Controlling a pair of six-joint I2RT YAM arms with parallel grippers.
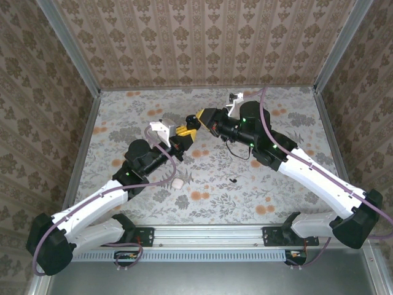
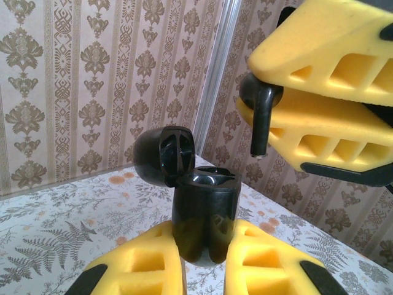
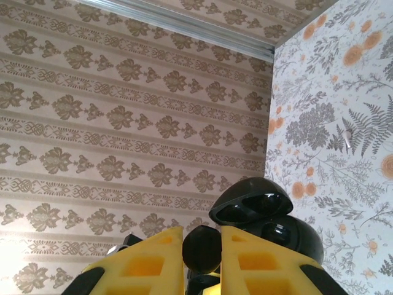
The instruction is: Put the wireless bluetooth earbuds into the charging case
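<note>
The charging case (image 2: 204, 215) is gleaming as smooth, glossy black plastic, its curves catching bright highlights. The earbud (image 2: 261, 120) is shining in the same glossy black. The fingers (image 2: 138, 270) of the left pincer (image 2: 206, 249) and those of the right pincer (image 2: 249, 86) are looking like matt yellow moulded plastic, faintly grainy. The desk (image 2: 55, 209) is wearing a matt floral print, and the corner post (image 2: 216, 74) is glinting as brushed metal

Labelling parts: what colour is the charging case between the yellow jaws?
The charging case is glossy black, clearest in the left wrist view.
</note>
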